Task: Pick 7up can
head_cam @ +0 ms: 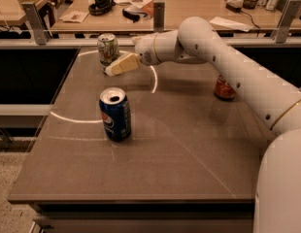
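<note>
The 7up can [108,48], pale silver-white with green markings and a silver top, stands upright at the far left of the brown table [189,169]. My gripper [113,68] hangs on the white arm just right of the can and slightly in front of it, its cream fingertips close to the can's lower side. It holds nothing.
A dark blue Pepsi can [114,113] stands upright in front of the gripper, nearer the camera. A red Coca-Cola can [223,88] stands at the right, partly behind my arm. A desk with clutter lies beyond the rail [68,42] at the back.
</note>
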